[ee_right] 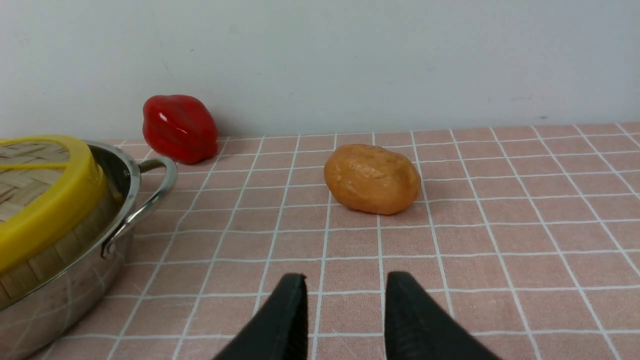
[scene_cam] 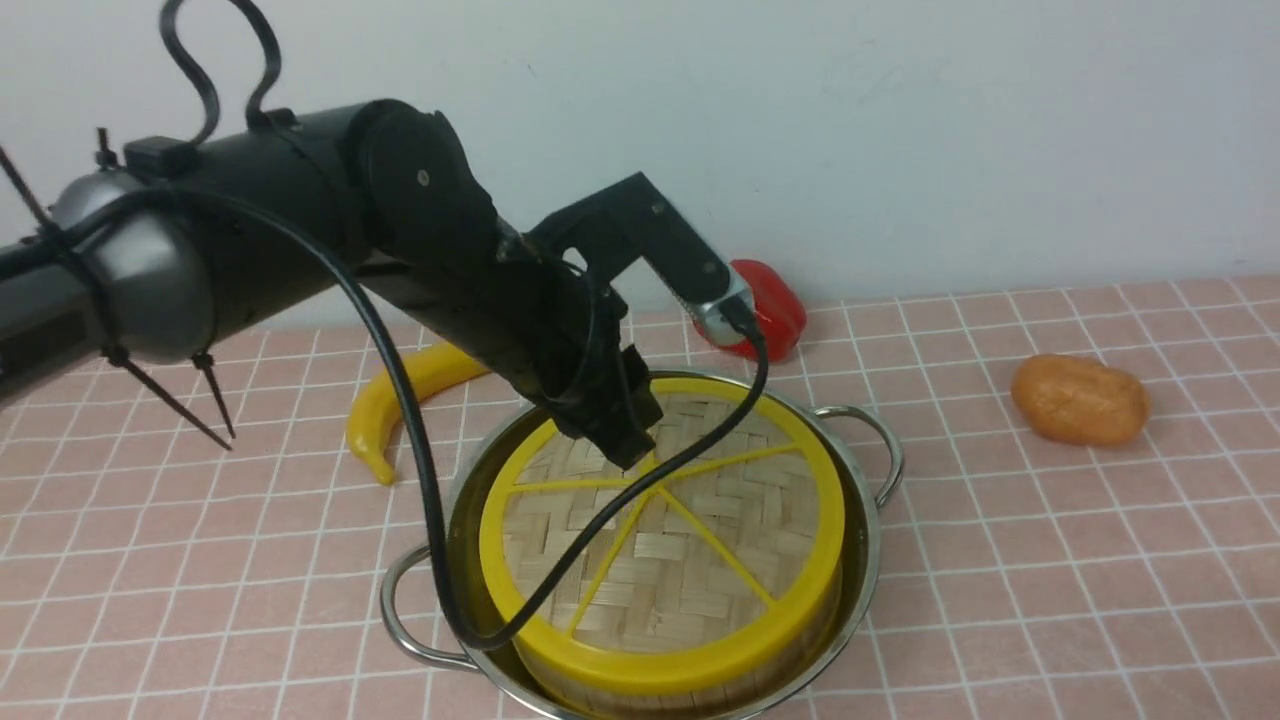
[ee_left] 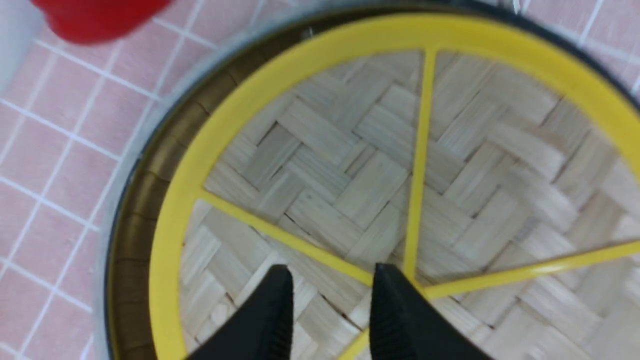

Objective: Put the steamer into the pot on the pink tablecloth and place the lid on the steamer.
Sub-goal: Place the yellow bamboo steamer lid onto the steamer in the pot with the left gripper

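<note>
**Operator:** What's nearest me?

**Spotter:** Your black left arm [scene_cam: 300,220]. It reaches in from the left, and its cable loops down over the wide, shiny steel pot with wire handles [scene_cam: 868,540]. The pot sits by the near edge of the pink, white-gridded tablecloth [scene_cam: 1050,560], roughly midway along it.

**Operator:** And the pieces I care about?

**Spotter:** The round bamboo steamer with the pale wooden wall [ee_right: 50,257] stands inside the pot. The flat woven lid with yellow rim and spokes [scene_cam: 690,560] lies level on top of it.

**Operator:** Fingers?

**Spotter:** Your left gripper [ee_left: 332,270] hangs just over the lid's centre with its fingers a moderate gap apart. Only weave and two spokes show between them, and nothing is pinched. I cannot tell whether a tip touches the lid. Your right gripper [ee_right: 346,275] hovers over bare cloth to the right of the pot, fingers parted and empty.

**Operator:** Which step, then?

**Spotter:** I judge both placements done, so you're at the release. The next move calls for a straight lift of the left arm, so that neither the fingers nor that cable drag the lid askew.

**Operator:** Any writing?

**Spotter:** None that I can read, and no brand on the pot or lid. The yellow banana [scene_cam: 400,395] left of the pot, the glossy red pepper [scene_cam: 775,305] at the far edge and the orange-brown potato [scene_cam: 1080,400] towards the far right corner carry none either.
</note>
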You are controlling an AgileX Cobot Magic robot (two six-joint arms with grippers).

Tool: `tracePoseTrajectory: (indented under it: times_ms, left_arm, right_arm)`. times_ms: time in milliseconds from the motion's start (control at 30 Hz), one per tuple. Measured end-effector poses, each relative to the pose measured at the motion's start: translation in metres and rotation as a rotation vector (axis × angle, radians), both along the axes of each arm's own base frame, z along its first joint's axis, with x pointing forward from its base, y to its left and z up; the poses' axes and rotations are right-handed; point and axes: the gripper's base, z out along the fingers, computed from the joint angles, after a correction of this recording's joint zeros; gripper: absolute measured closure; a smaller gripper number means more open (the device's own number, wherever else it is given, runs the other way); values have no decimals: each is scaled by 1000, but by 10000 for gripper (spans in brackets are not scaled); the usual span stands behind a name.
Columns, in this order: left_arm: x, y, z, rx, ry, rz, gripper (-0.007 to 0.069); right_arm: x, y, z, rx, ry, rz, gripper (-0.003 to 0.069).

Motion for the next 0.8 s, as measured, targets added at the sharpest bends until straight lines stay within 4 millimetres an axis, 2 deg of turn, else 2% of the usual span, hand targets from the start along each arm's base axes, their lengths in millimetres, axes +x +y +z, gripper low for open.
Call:
tracePoseTrajectory:
  times_ms: [133, 333, 800]
  left_arm:
    - [-7, 2, 0, 3, 76, 29, 384]
    - [-2, -1, -21, 26, 176, 69, 341]
    - [8, -7, -44, 16, 208, 80, 349]
  right_arm:
    - [0, 0, 0, 0, 0, 0, 419]
    - [0, 0, 0, 0, 0, 0, 419]
    - [0, 0, 0, 0, -2, 0, 419]
